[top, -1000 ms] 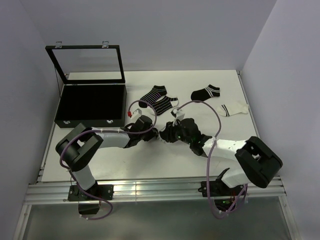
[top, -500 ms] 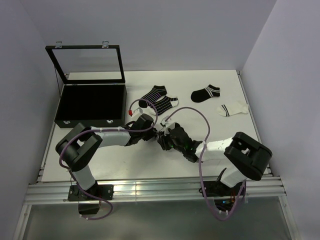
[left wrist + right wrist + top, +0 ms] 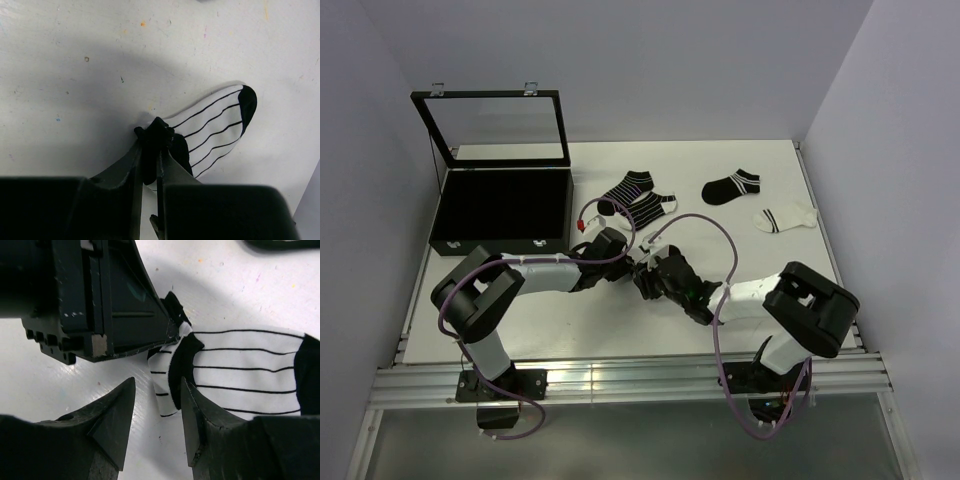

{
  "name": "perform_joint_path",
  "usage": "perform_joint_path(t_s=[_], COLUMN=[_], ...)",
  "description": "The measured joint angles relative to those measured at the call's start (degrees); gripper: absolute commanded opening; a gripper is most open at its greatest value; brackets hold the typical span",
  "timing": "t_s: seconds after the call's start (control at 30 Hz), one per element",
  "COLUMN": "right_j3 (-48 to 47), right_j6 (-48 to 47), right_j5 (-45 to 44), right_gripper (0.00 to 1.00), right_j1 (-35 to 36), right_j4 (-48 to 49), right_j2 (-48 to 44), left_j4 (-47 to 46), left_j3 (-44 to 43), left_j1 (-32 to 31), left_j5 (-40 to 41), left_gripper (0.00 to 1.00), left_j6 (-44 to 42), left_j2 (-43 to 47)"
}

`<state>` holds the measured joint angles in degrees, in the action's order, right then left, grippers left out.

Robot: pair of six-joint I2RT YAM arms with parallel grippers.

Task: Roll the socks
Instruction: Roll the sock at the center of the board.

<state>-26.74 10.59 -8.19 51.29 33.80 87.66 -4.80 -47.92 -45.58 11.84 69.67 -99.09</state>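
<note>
Socks lie in 2 spots. 1 white sock w/ black stripes point(image 3: 215, 130) sits flat mid-table btwn the 2 arms. 4 more rest farther back: 2 overlapping dark striped socks point(image 3: 638, 200), a black sock point(image 3: 731, 185) and a white one point(image 3: 786, 217).

Left gripper point(image 3: 152, 137) is clamped on the black cuff of the mid-table sock, w/ only a small fold of fabric in the pinch. Right gripper point(image 3: 158, 386) hangs just over the same cuff end, jaws apart, nothing in them.

Risks, as I judge them:
- The pinch looks thin, so the cuff could slip free once rolling starts.
- Right fingers sit v. close to the left gripper, so moving in could knock it.
- They could also catch just 1 layer, giving a loose roll.
- The rest of the sock is unpinned and may drag across the table point(image 3: 570, 320) instead of curling.

Views: top cam shows the spare socks and the open black case point(image 3: 500, 243) at left, but the grippers hide the worked sock. Left wrist cam shows the pinch and the black toe tip. Only the right wrist cam shows its own jaws apart and how near the left gripper is.
</note>
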Motion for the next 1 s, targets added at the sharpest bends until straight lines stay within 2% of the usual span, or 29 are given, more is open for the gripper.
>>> perform_joint_path(t_s=[0.37,0.67,0.77,0.8,0.87,0.9,1.0], right_j3=[-2.6,-4.9,-6.3,-6.6,-7.1,-7.5,-8.0], right_j6=[0.1,2.6,3.5,3.7,4.0,4.5,5.4], right_j5=[-0.3,-0.6,-1.3,-1.5,-1.8,-1.9,-2.1], right_gripper=[0.49,0.45,0.36,0.29,0.21,0.13,0.00], right_j1=[0.1,0.1,0.1,0.1,0.1,0.1,0.1], right_j4=[-0.5,-2.7,-3.8,-4.2,-4.9,-5.4,-6.2], right_j2=[1.9,6.1,7.1,7.3,7.5,7.6,7.7], left_j4=[0.4,1.4,1.7,1.7,1.7,1.6,1.2], left_j3=[0.0,0.0,0.1,0.1,0.2,0.3,1.1], left_j1=[0.0,0.0,0.1,0.2,0.3,0.4,0.4], left_j5=[0.0,0.0,0.1,0.1,0.1,0.1,0.2], left_gripper=[0.00,0.00,0.00,0.00,0.00,0.00,0.04], left_j6=[0.0,0.0,0.2,0.2,0.6,0.8,1.8], left_j2=[0.2,0.7,0.8,0.8,0.9,1.0,1.5])
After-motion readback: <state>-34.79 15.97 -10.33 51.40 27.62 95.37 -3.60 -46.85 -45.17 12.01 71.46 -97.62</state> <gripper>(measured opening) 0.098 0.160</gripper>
